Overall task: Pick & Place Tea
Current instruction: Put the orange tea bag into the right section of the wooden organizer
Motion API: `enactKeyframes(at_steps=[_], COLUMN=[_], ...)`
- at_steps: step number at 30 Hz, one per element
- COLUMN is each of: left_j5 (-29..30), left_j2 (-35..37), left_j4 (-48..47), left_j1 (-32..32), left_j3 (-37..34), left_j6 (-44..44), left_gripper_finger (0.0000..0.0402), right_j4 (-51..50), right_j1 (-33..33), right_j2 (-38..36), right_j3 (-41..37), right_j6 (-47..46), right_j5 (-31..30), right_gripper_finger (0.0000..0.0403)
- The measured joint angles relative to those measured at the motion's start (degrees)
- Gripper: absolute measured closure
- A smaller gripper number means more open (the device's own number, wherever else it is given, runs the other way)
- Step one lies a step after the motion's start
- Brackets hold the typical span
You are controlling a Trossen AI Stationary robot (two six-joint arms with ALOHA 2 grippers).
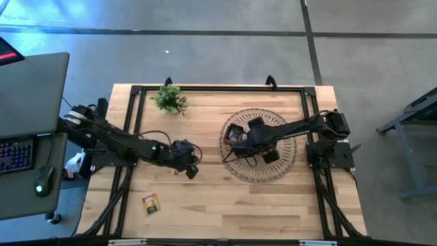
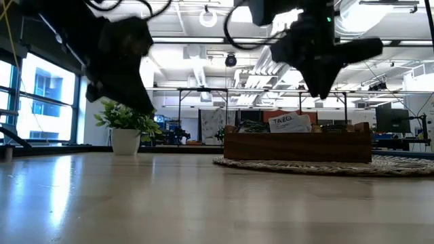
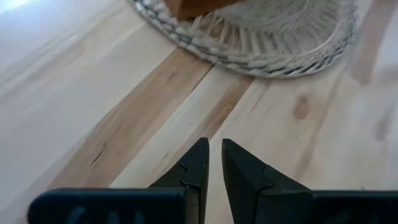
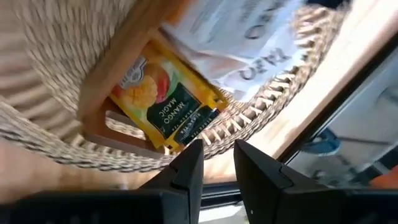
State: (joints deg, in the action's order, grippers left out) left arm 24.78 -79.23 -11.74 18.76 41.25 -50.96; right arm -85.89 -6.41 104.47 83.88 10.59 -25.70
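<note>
Tea packets are sitting in two places: one orange and green packet (image 1: 150, 203) is lying alone on the table (image 1: 205, 198) toward 7 o'clock, and the others are resting in the wooden tray (image 2: 297, 146) on the wicker basket (image 1: 259, 169), among them a mango packet (image 4: 163, 98) and a white Tazo packet (image 2: 290, 123).

The left gripper (image 1: 192, 169) is hovering empty over bare wood near the middle, fingers nearly together, with the basket rim (image 3: 249, 59) just ahead of it at 3 o'clock. The right gripper (image 1: 234, 149) is hanging over the tray with its fingers a narrow gap apart, gripping nothing that I can see.

The loose packet looks like the left arm's job. It should probably swing back toward 7 o'clock, spread its fingers, and come down squarely on the flat packet. Open table surrounds that packet. The plant (image 1: 170, 99) at 11 o'clock is well apart. Near the basket, both arms are working close together.
</note>
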Motion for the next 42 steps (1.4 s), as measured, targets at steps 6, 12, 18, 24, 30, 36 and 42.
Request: enactKeyframes(at_steps=[6,12,18,24,30,36,42], left_j5=[-2.92,-11.43,-19.13,-20.67,-24.34,-24.46,-27.02], left_j2=[7.48,13.67,12.56,8.50,5.32,4.34,4.27], left_j4=[-9.00,-17.28,-21.74,-26.30,-24.91,-15.44,2.94], left_j1=[1.27,10.49,25.19,36.81,42.33,42.31,38.87], left_j3=[-0.04,0.07,0.09,0.00,0.00,-5.13,-14.87], left_j6=[-2.06,-0.12,-8.12,-30.10,-40.81,-42.08,-43.42], left_gripper_finger=[0.0358,0.0358,0.0358,0.0358,0.0358,0.0358,0.0358], right_j4=[4.04,32.58,66.76,92.64,104.09,110.80,111.91], right_j1=[-2.32,-6.78,-10.82,-12.36,-12.35,-12.35,-12.24], right_j2=[-1.21,-2.62,-2.17,-2.14,-2.14,-2.10,-2.10], right_j3=[6.76,3.09,-3.97,-13.05,-20.58,-24.68,-24.88], right_j6=[-11.87,-17.99,-15.60,-10.04,-12.25,-15.03,-14.92], right_j5=[2.72,8.85,14.12,18.14,17.02,16.66,16.69], right_gripper_finger=[0.0315,0.0315,0.0315,0.0315,0.0316,0.0316,0.0315])
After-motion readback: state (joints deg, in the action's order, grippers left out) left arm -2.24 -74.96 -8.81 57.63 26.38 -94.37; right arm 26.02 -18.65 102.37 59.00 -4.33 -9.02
